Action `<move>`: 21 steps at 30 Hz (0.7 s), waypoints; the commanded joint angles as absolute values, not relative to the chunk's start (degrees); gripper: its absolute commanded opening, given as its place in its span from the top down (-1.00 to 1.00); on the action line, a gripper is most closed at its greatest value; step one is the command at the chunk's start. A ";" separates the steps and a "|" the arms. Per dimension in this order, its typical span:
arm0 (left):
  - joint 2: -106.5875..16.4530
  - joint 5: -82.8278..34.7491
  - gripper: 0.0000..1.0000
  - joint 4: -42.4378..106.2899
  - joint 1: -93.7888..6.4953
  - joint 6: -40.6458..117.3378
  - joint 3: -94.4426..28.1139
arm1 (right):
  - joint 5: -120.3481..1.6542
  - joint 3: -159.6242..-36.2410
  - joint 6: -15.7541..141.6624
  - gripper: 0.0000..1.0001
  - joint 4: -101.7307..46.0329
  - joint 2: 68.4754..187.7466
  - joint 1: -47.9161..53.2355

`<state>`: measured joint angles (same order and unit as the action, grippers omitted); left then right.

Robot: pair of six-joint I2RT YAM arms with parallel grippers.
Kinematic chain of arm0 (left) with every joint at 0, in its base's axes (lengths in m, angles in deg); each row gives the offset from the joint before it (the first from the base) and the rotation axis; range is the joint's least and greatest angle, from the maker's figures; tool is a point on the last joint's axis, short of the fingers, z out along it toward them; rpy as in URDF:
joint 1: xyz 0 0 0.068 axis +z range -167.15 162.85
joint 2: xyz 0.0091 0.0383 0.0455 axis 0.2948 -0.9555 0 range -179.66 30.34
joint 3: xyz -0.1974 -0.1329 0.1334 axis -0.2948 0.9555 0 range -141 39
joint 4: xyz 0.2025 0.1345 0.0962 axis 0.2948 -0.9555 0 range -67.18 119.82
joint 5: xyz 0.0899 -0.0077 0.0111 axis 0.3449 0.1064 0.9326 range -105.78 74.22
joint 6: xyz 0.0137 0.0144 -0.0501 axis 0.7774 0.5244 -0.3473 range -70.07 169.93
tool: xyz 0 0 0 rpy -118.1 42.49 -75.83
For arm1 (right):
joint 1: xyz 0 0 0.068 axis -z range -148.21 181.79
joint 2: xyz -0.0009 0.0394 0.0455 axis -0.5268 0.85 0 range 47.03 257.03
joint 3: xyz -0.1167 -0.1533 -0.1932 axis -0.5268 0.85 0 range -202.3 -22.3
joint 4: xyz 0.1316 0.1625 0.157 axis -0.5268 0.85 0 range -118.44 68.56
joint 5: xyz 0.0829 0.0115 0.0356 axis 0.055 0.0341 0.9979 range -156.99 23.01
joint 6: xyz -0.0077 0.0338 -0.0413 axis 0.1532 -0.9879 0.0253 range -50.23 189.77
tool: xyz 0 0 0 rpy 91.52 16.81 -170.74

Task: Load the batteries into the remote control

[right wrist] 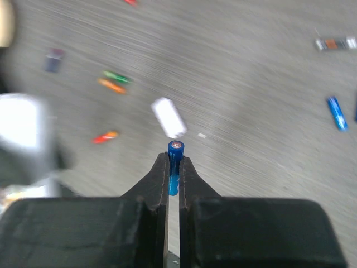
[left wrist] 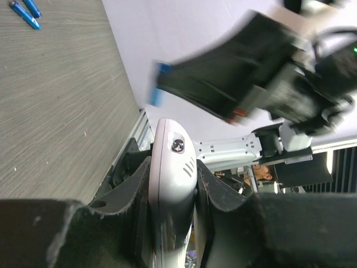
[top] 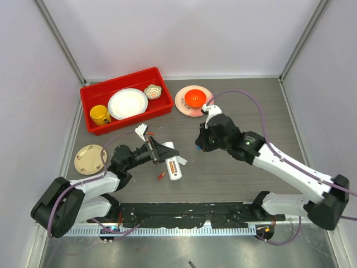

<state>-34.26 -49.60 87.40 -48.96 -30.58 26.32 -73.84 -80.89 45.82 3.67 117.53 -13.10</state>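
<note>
My left gripper (top: 160, 152) is shut on the white remote control (top: 173, 166) and holds it by its sides. In the left wrist view the remote control (left wrist: 170, 167) stands clamped between the two fingers. An orange-red battery shows in its recess (top: 173, 166). My right gripper (top: 199, 144) hovers to the right of the remote, shut on a blue battery (right wrist: 175, 148) that stands upright between the fingertips (right wrist: 174, 159). Loose batteries lie on the table: green (right wrist: 115, 76), orange (right wrist: 111, 86), orange-red (right wrist: 105, 137) and blue (right wrist: 336, 113). Two more blue ones (left wrist: 25, 11) show in the left wrist view.
A small loose white piece (right wrist: 169, 117) lies below the right gripper. A red bin (top: 159, 106) at the back left holds a yellow mug (top: 100, 114), a white plate (top: 128, 103) and a small bowl (top: 152, 91). A pink plate (top: 181, 103) carries an orange bowl. A tan plate (top: 90, 159) lies left.
</note>
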 commanded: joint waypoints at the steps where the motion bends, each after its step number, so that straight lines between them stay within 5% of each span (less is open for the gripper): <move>1: -37.68 -45.67 0.99 95.91 -50.71 -30.75 23.01 | -74.55 -86.10 43.93 0.99 5.30 112.07 -20.58; 21: -51.22 -38.89 1.00 107.78 -56.08 -37.09 20.90 | -80.43 -83.30 40.32 0.98 0.65 114.97 -31.93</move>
